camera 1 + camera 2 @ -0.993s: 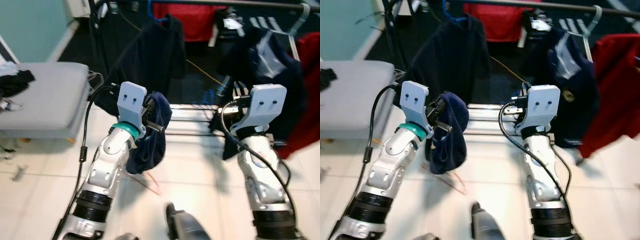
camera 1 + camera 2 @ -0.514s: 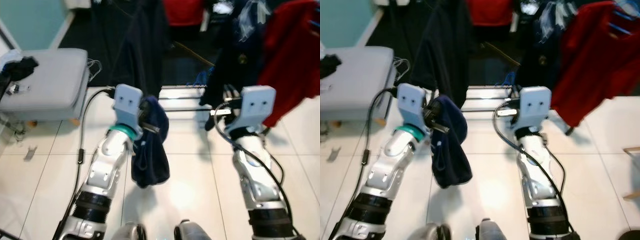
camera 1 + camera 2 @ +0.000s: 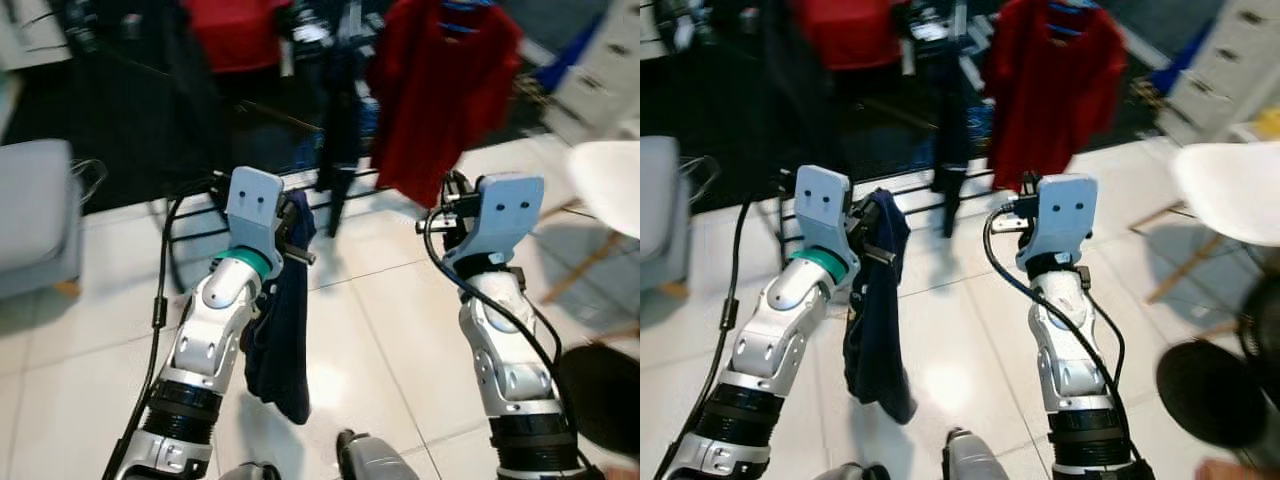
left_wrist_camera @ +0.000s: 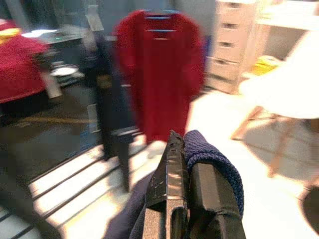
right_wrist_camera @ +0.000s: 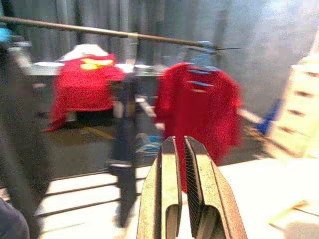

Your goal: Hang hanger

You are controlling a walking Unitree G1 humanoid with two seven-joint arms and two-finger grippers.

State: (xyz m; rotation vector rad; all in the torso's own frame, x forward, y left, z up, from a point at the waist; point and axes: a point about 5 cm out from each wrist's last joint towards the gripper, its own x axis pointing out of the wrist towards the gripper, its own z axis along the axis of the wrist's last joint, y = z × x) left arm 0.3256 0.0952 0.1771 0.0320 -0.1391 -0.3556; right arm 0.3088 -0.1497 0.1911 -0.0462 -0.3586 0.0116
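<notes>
While the left pincer (image 4: 180,164) is raised in front of the robot, its two black fingers are pressed together on a dark navy garment (image 3: 280,340), knit-textured where it bunches over the fingertips. From the grip the cloth hangs down in a long limp fold beside the left forearm, its lower end above the floor. Whether a hanger sits inside the cloth cannot be told.

Right pincer (image 5: 180,164) is raised level with the left one and well apart from it, fingers closed with only a thin slit between them, nothing held.

Ahead of both pincers: a clothes rail (image 5: 99,31), blurred, running across. A red shirt (image 3: 440,90) hangs from it on a blue hanger (image 5: 202,47), beyond the right pincer. A dark garment (image 3: 340,110) hangs just beside the red one, towards the left pincer. More red cloth (image 3: 232,30) further along behind the left pincer.

Floor (image 3: 380,330): glossy white tiles with grey grout lines, glare beneath the arms. Beyond the right pincer stands a pale chest of drawers (image 4: 234,45), with a white chair (image 3: 1230,190) on wooden legs nearer. Grey upholstered seat (image 3: 30,220) outward of the left pincer
</notes>
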